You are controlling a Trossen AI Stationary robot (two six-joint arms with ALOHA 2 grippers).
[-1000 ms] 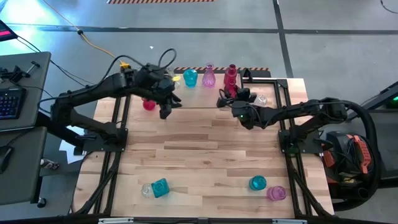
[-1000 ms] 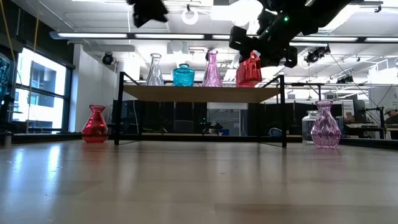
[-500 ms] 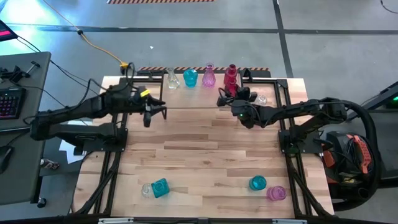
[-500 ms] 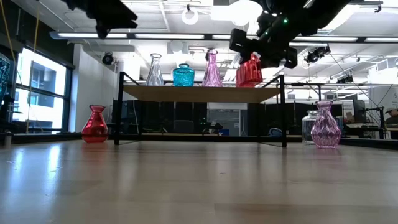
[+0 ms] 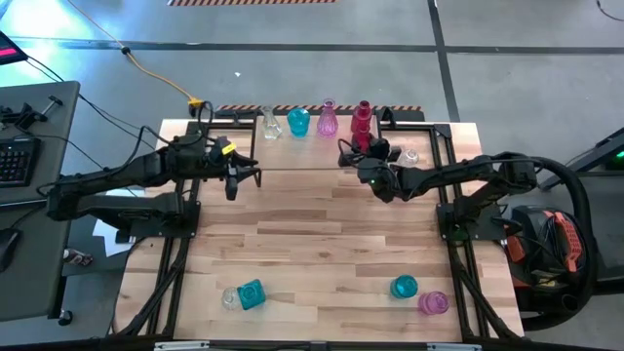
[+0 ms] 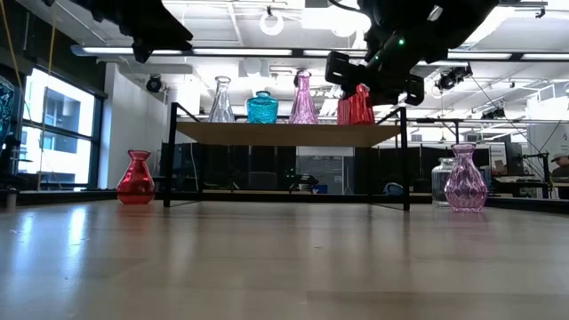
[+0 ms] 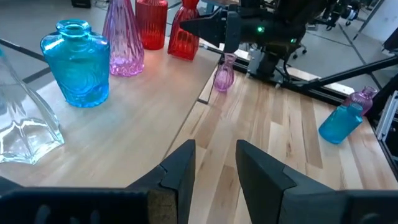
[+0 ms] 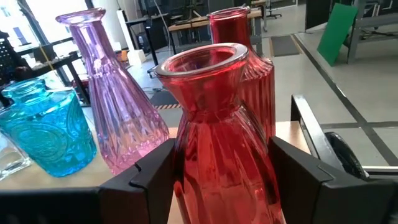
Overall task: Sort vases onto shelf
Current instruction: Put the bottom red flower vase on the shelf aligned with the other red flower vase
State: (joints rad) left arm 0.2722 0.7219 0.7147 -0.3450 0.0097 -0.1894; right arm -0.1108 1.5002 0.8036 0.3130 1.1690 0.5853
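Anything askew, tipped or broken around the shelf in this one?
Nothing stands out. The vases on the shelf stand upright in a row. The right gripper holds a red vase upright beside them. No breakage or spill shows.

Clear vase, embossed teal vase, ribbed pink vase, red vases.

Twelve vases in all: three red vases, three teal-blue vases, three pink-purple vases and three clear vases, four of the twelve along the bottom of the high view, plus one shelf
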